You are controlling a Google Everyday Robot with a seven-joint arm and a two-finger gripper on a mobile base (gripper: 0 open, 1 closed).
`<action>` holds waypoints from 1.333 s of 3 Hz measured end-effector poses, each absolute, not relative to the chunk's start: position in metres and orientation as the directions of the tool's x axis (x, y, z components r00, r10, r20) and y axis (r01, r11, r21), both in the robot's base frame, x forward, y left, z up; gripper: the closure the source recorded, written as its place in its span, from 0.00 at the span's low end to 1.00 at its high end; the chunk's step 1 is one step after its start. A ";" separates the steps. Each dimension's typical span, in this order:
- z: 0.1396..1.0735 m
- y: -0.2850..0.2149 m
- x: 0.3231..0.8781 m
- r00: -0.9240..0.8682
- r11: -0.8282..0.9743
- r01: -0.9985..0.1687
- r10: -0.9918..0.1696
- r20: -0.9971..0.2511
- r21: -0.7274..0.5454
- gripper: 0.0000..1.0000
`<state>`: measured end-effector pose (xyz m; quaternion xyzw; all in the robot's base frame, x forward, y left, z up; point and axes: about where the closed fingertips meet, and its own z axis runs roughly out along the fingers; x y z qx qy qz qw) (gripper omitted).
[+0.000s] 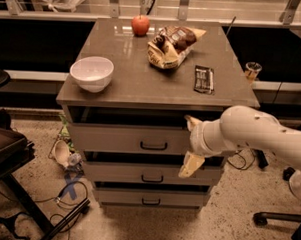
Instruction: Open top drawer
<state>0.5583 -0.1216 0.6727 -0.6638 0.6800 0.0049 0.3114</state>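
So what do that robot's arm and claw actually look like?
The arm is a smooth, rounded white shell with a ringed wrist collar. Its gripper, in front of the flat grey top drawer, has two flat, cream-coloured tapered fingers. No cables or markings show.

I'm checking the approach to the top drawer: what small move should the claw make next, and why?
Probably shift the claw left along the top drawer front until its fingers straddle the dark bar handle. The claw is open and sits right of the handle, one finger high and one low, gripping nothing yet.
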 end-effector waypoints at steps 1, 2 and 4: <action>0.671 -0.120 0.564 0.078 0.114 -0.906 -0.901 -0.426 -0.407 0.00; 0.669 -0.118 0.564 0.076 0.116 -0.907 -0.900 -0.430 -0.404 0.18; 0.642 -0.102 0.557 0.063 0.129 -0.923 -0.879 -0.473 -0.363 0.65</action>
